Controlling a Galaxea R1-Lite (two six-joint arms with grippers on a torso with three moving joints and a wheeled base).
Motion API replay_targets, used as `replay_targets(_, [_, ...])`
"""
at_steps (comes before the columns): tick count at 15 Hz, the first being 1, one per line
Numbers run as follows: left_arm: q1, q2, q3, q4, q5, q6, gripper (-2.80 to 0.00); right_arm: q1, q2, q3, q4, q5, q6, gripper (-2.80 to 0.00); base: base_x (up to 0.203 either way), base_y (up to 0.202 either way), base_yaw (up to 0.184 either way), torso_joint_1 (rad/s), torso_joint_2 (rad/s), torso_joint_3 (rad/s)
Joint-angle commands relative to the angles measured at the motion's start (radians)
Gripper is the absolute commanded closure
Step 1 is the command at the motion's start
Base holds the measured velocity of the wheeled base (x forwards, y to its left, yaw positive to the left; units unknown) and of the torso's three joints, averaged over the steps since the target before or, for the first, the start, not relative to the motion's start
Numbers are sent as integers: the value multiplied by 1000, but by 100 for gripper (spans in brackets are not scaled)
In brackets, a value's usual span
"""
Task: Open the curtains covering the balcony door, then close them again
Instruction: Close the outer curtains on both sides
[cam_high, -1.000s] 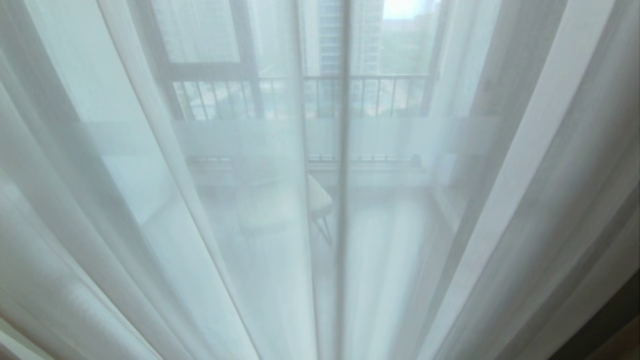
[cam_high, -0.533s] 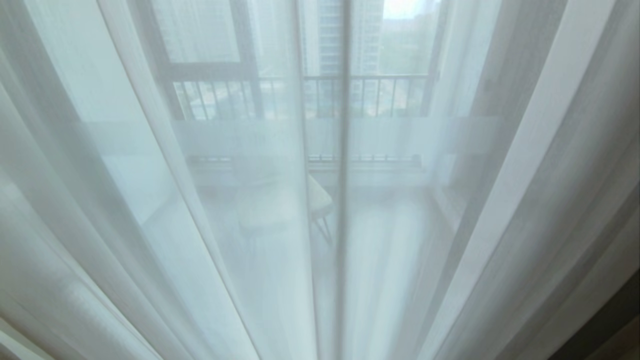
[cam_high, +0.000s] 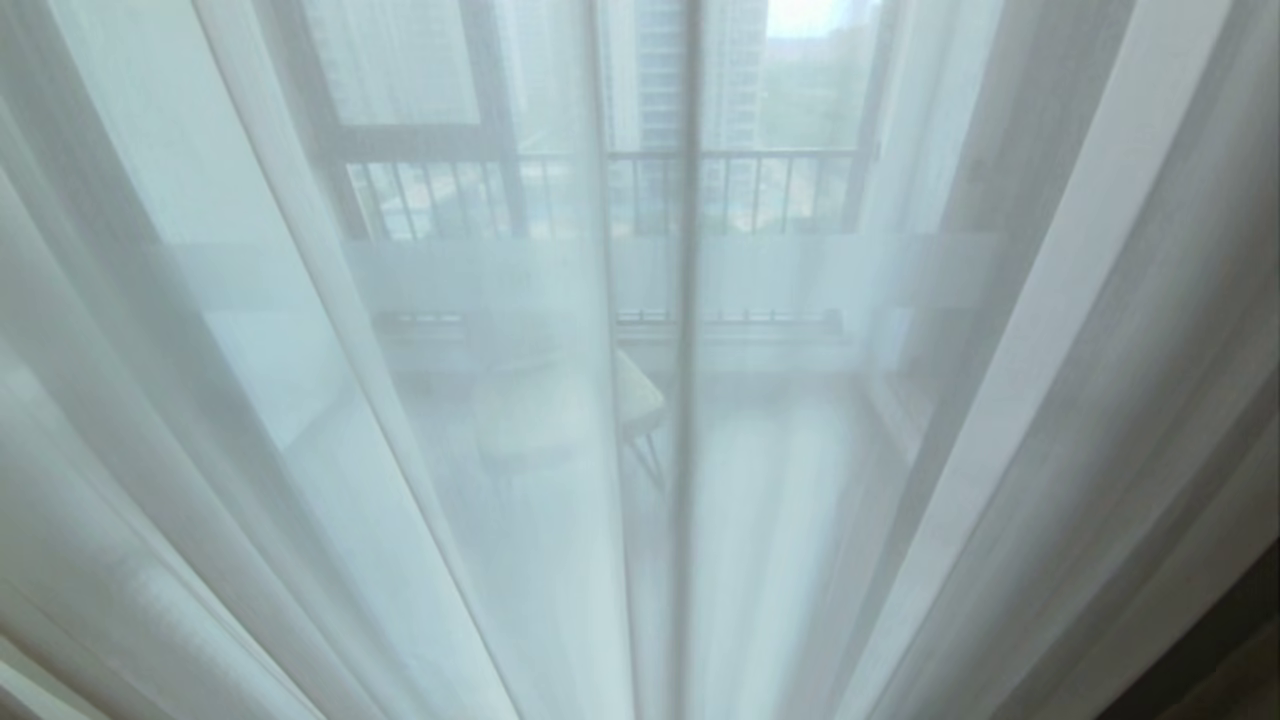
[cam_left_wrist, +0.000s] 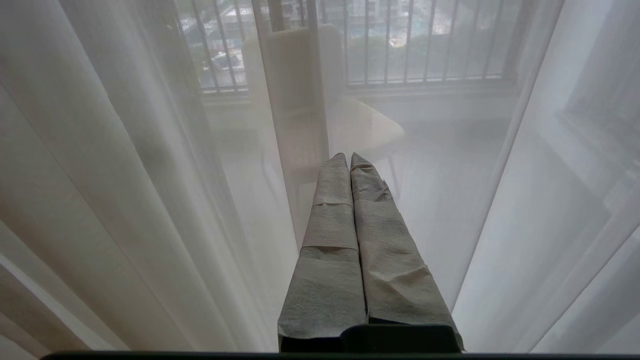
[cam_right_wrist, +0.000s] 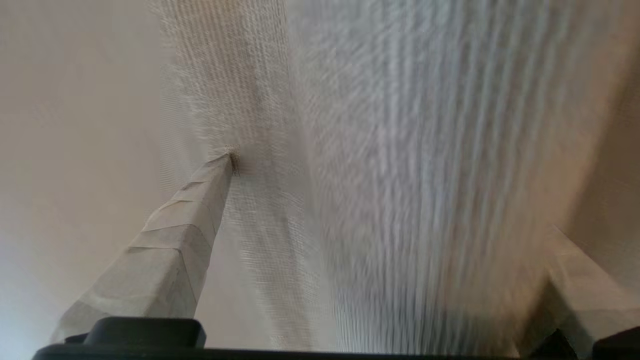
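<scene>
L gripper (cam_left_wrist: 350, 159) parked, jaws clenched tight on nothing, tips just short of curtains (cam_high: 300, 420). Sheer fabric drawn across whole head view, 9 to 3 o'clock; balcony door (cam_high: 686, 400) frame dim behind at 12. Chair (cam_high: 560, 410) hazy thru fabric. R gripper (cam_right_wrist: 380, 200) jaws released wide, curtain fold btwn fingers (cam_right_wrist: 200, 210), one tip touching weave.

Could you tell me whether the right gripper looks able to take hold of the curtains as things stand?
Probably yes: the right gripper is open, with woven folds of the curtains lying between its fingers and nothing else in the way.
</scene>
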Motion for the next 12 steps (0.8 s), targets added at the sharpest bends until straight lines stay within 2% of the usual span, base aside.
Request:
replay_targets(1, [0,0,0,-1,0,0,0,-1,46,-16,-3,15,13,-280,0,0,0,0,0,0])
replay_targets(2, [1,0,0,-1,0,0,0,0,47,-14,-3,32,24,0,0,0,0,0,0,0])
replay_targets(4, [-1,0,0,-1,0,0,0,0,47,-14,-3,38,51,0,0,0,0,0,0,0])
replay_targets(12, [1,0,0,-1,0,0,0,5,-17,-12,5,42,60,0,0,0,0,0,0,0])
